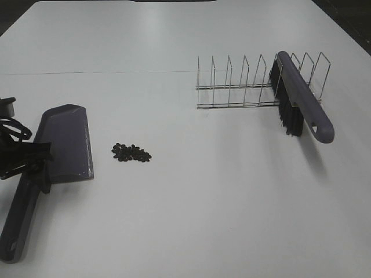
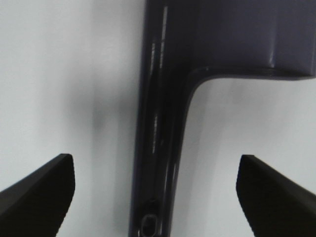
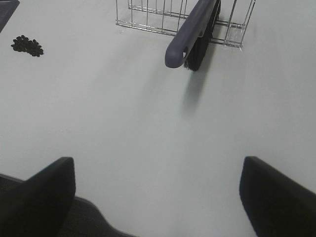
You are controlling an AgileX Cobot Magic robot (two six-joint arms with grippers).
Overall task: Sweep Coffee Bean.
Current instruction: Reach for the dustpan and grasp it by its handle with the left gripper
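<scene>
The coffee beans [image 1: 131, 153] lie in a small dark patch on the white table, just right of the purple dustpan [image 1: 66, 142]. The beans also show in the right wrist view [image 3: 27, 45]. My left gripper [image 1: 35, 167] hovers over the dustpan where its handle meets the pan. In the left wrist view the gripper [image 2: 158, 197] is open, its fingers [image 2: 39, 192] on either side of the handle [image 2: 158, 138] and not touching it. A purple brush [image 1: 298, 95] with dark bristles rests in a wire rack [image 1: 232, 87]. My right gripper [image 3: 158, 197] is open and empty, well short of the brush [image 3: 190, 34].
The wire rack [image 3: 148, 17] stands at the back right with the brush leaning across its right end. The table's near edge [image 3: 74, 217] shows under my right gripper. A corner of the dustpan [image 3: 6, 9] shows in the right wrist view.
</scene>
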